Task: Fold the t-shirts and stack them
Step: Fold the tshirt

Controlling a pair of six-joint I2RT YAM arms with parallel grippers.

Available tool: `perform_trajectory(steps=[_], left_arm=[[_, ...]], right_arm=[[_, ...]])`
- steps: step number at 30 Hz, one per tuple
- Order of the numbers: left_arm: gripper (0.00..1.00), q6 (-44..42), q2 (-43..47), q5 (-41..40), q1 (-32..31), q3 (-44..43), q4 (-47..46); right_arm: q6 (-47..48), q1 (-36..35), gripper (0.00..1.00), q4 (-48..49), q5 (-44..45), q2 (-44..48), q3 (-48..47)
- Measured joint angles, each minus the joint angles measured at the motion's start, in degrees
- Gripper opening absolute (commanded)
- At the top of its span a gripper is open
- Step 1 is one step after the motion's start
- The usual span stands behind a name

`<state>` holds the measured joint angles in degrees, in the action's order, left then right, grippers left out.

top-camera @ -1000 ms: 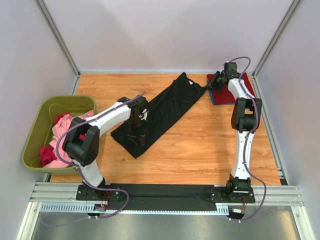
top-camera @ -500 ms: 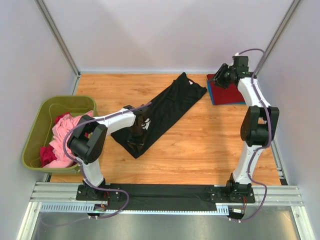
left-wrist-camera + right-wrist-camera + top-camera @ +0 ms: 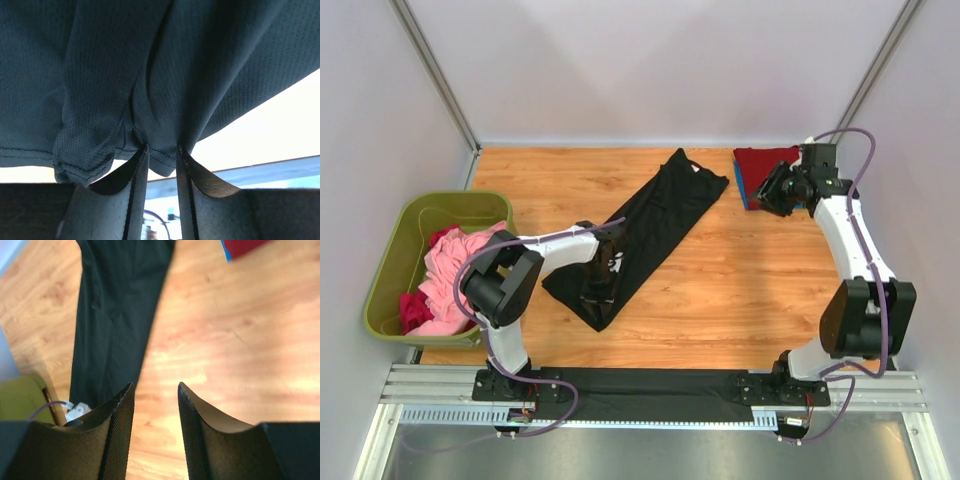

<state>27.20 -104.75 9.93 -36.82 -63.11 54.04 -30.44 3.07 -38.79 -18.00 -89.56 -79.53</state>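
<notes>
Five t-shirts (image 3: 655,215), one bin (image 3: 388,262)

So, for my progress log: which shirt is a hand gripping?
The black t-shirt, stretched across the table; the left hand pinches its edge. The dark red one and the pink ones in the bin lie free.

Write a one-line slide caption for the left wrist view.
Left hand pinches a bunched fold of the black t-shirt near its hem, the cloth filling most of the frame.

The black shirt (image 3: 665,200) stretches diagonally from the left gripper (image 3: 605,270) toward the right gripper (image 3: 767,195), which hangs at the red shirt's (image 3: 758,160) edge.
</notes>
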Motion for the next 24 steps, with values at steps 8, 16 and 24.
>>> perform_trajectory(steps=[8, 16, 24], left_arm=[[0.48, 7.72, 4.33, 3.8, -3.04, 1.09, 0.61], [0.48, 5.03, 11.13, -2.82, 1.2, -6.73, 5.84], [0.47, 0.81, 8.55, -6.75, 17.92, -6.86, 6.23]], right_arm=[[-8.9, -7.72, 0.43, -2.27, 5.03, 17.0, 17.11], [-28.59, -31.39, 0.42, 2.97, 15.45, 13.57, 24.65], [-41.64, -53.83, 0.46, 3.67, 24.61, -4.83, 11.32]])
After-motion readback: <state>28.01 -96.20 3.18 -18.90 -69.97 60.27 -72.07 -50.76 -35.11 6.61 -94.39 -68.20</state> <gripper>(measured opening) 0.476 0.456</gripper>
